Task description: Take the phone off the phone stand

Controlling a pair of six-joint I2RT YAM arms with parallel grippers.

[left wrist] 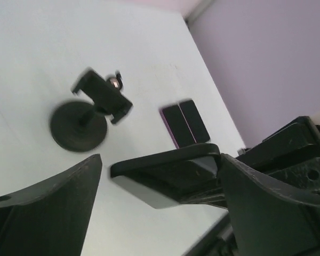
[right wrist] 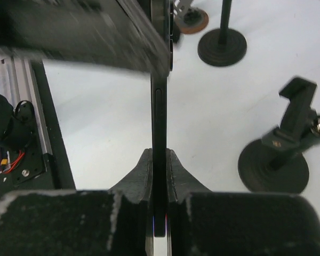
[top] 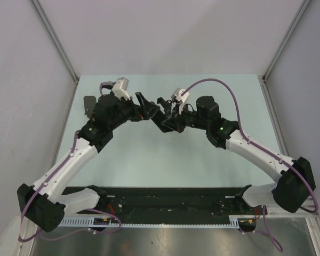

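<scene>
The right gripper is pinched shut on the thin edge of the phone, which stands edge-on straight ahead of its fingers. The phone is clear of the empty stand, which sits on the table below and to the gripper's right. The left gripper is spread wide, a finger on either side of the phone, with a visible gap on one side. This looks like a handover. The left gripper should back straight out before the right one moves. The right should keep the phone level so the narrow pinch does not let it pivot, and steer clear of the stand's clamp. No brand, label or writing is readable anywhere.
</scene>
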